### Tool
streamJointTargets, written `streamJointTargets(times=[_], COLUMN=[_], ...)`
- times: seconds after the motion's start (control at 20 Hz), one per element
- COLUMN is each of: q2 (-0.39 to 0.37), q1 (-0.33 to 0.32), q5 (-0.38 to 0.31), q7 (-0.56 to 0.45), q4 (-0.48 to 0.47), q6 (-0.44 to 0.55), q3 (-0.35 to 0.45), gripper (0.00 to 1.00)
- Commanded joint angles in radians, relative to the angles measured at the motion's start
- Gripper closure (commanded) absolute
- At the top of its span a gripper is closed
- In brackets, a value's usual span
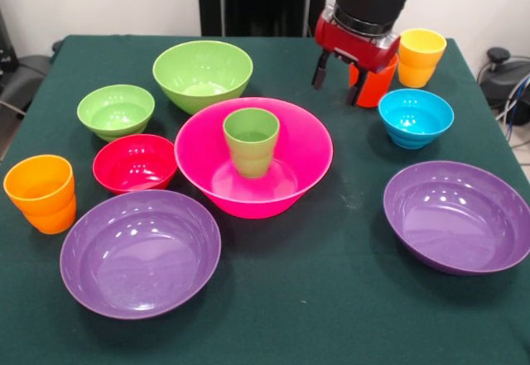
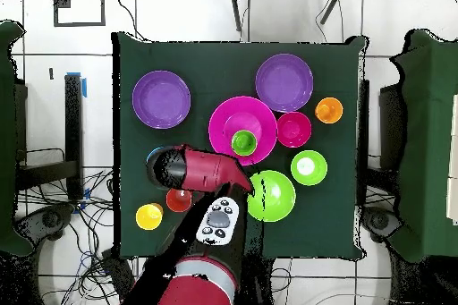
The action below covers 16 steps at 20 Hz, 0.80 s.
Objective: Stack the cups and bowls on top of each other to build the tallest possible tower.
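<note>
1. Front view:
   1. At the middle of the green-clothed table (image 1: 290, 315) sits the large hot-pink bowl (image 1: 290, 146), with the green cup (image 1: 251, 140) standing upright inside it.
   2. Beyond the pink bowl and to its right, the gripper (image 1: 337, 79) hangs with its two dark fingers (image 1: 319, 71) apart and nothing between them.
   3. Just behind the gripper, partly hidden by it, stands the red-orange cup (image 1: 377, 84); whether a finger touches it cannot be told.
   4. Further right of that cup is the yellow-orange cup (image 1: 421, 56), and the blue bowl (image 1: 416, 117) sits right of the pink bowl.
   5. Left of the pink bowl lie the red bowl (image 1: 134, 162) and the small light-green bowl (image 1: 116, 110); behind it, the medium light-green bowl (image 1: 202, 73).
   6. Nearer the camera than the pink bowl, two purple bowls flank it: one on the left (image 1: 139, 252), one on the right (image 1: 458, 216); the orange cup (image 1: 40, 193) stands far left.

2. Overhead view:
   1. Below and left of the pink bowl (image 2: 228, 127), the red arm (image 2: 201, 172) covers the gripper.
   2. The red-orange cup (image 2: 179, 199) shows just below the arm.
</note>
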Motion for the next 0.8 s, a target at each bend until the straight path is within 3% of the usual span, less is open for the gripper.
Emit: streamJointTargets(times=[0.05,0.4,0.8], q2=[0.031,-0.014,0.006], q1=[0.004,0.038,0.138], q5=[0.099,0.123,0.107], q7=[0.281,0.273,0.275], q4=[0.183,0.208,0.119], q6=[-0.163,-0.089,0.002], q3=[0.131,0.083,-0.041], gripper=[0.00,0.00,0.00])
